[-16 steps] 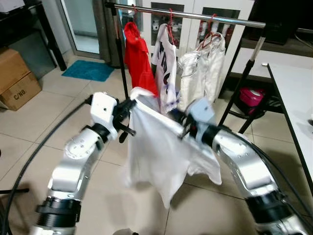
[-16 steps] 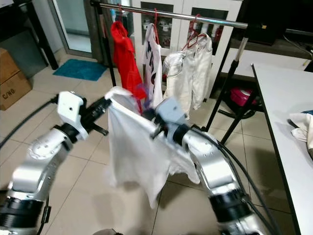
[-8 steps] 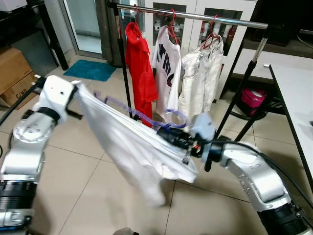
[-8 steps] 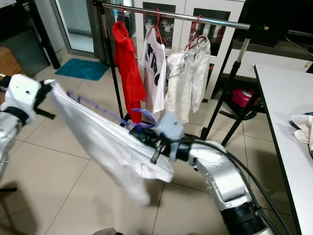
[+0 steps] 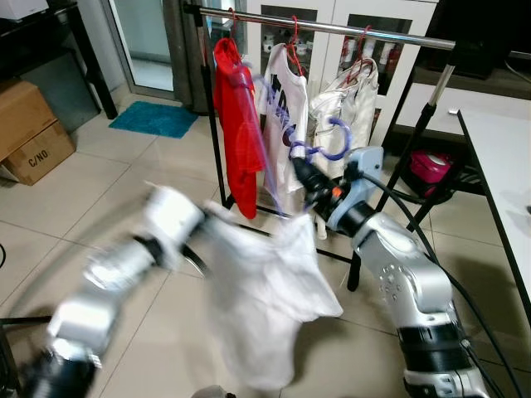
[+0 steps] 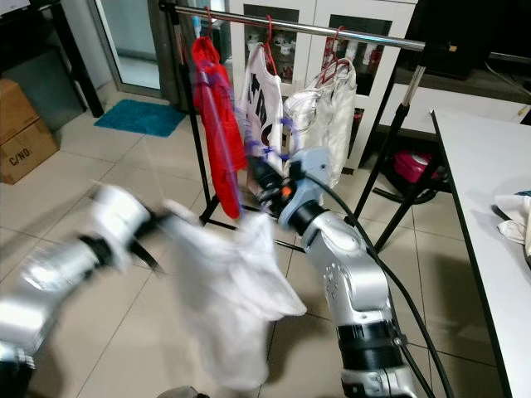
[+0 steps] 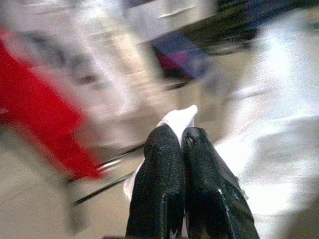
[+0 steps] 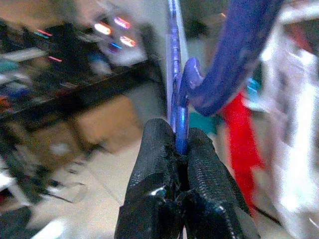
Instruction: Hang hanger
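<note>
Right end effector [image 5: 300,172] is pinching the hanger [image 5: 328,141], left end effector [image 7: 180,144] pinching the shirt [image 5: 265,290]; shirt risks slipping off.

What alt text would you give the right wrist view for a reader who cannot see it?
The right end effector has its two black fingers shut on the thin blue plastic hanger, whose curved hook rises above them. Behind, blurred, are a red garment and a dark table.

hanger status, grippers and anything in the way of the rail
Right gripper shut on blue hanger, raised toward rail. Left gripper shut on white shirt, blurred. Hook not yet on rail; hung clothes crowd it.
</note>
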Robot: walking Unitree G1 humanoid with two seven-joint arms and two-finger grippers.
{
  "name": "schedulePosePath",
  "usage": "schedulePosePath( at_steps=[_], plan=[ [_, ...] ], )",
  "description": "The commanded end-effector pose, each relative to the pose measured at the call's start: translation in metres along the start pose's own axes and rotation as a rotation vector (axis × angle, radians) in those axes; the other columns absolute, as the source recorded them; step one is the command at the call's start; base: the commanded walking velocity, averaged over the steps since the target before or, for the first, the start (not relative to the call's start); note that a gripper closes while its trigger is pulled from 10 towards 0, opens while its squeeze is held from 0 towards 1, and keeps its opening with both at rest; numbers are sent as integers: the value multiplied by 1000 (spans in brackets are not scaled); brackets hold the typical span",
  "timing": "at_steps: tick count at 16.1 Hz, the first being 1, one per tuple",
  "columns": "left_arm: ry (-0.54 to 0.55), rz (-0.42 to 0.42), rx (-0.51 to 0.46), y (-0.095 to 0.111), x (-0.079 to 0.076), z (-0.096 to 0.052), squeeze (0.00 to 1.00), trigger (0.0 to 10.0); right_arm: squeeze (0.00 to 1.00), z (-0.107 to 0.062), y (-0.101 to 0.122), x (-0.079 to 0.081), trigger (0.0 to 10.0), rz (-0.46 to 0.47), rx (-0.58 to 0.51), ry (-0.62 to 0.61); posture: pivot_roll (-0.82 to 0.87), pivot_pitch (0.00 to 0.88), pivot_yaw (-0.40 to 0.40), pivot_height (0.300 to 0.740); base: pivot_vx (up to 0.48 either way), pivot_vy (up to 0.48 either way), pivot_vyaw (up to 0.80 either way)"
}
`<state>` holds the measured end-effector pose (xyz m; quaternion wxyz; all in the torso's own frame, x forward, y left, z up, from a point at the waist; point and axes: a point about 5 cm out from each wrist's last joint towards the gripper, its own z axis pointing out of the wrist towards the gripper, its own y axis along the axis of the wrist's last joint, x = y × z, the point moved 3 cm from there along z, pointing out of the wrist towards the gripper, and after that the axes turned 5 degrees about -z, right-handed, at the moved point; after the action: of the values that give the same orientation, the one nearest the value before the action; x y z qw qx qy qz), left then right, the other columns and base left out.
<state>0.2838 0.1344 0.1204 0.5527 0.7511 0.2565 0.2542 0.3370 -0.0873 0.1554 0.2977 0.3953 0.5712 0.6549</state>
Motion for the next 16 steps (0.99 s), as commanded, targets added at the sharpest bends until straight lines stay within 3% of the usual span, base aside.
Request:
schedulePosePath(
  at_steps=[1, 2, 3, 4, 5, 6, 8, 9, 10, 11, 13, 14, 15, 16],
  plan=[
    [-78, -5, -36, 11, -10, -1, 0, 0, 0, -2, -1, -10, 0, -23, 8, -64, 56, 0, 27, 740, 0, 0, 0],
    [-119, -38, -50, 12, -19, -3, 0, 0, 0, -4, -4, -21, 0, -29, 15, -133, 58, 0, 22, 740, 0, 0, 0],
    [-98, -52, -57, 11, -17, -7, 0, 0, 0, -6, -4, -30, 0, -41, 16, -194, 60, 0, 15, 740, 0, 0, 0],
    [-46, -64, -56, 8, -11, -11, 0, 0, 0, -6, -8, -33, 10000, -50, 43, -205, 63, 0, 9, 740, 0, 0, 0],
    [35, -90, -53, 2, -5, -18, 0, 0, 0, -7, -13, -31, 10000, -94, 74, -182, 64, 0, 4, 740, 0, 0, 0],
    [61, -142, -61, -3, -8, -25, 0, 0, 0, -9, -21, -32, 10000, -111, 114, -185, 64, 0, 2, 740, 0, 0, 0],
    [56, -202, -57, -11, -19, -33, 0, 0, 0, -10, -19, -36, 10000, -79, 79, -226, 70, 0, 0, 740, 0, 0, 0],
    [130, -249, -82, -13, -12, -37, 0, 0, 0, -7, -10, -36, 10000, -35, 26, -227, 70, 0, 0, 740, 0, 0, 0],
    [303, -290, -167, -5, 16, -42, 0, 0, 0, -4, -1, -33, 10000, 5, -26, -212, 68, 0, -2, 740, 0, 0, 0],
    [354, -325, -239, 5, 27, -45, 0, 0, 0, -3, 1, -32, 10000, 13, -36, -206, 68, 0, -2, 740, 0, 0, 0],
    [408, -541, -566, 48, 52, -57, 0, 0, 0, 1, 10, -19, 10000, 69, -94, -134, 65, 0, 3, 740, 0, 0, 0],
    [409, -564, -591, 51, 53, -59, 0, 0, 0, 2, 13, -16, 10000, 92, -112, -112, 63, 0, 6, 740, 0, 0, 0],
    [275, -409, -200, 12, 26, -35, 0, 0, 0, 1, 43, -4, 10000, 334, -290, -19, 60, 0, 7, 740, 0, 0, 0],
    [174, -293, 63, -23, 6, -29, 0, 0, 0, -2, 59, -1, 10000, 442, -383, 27, 56, 0, 10, 740, 0, 0, 0]
  ],
)
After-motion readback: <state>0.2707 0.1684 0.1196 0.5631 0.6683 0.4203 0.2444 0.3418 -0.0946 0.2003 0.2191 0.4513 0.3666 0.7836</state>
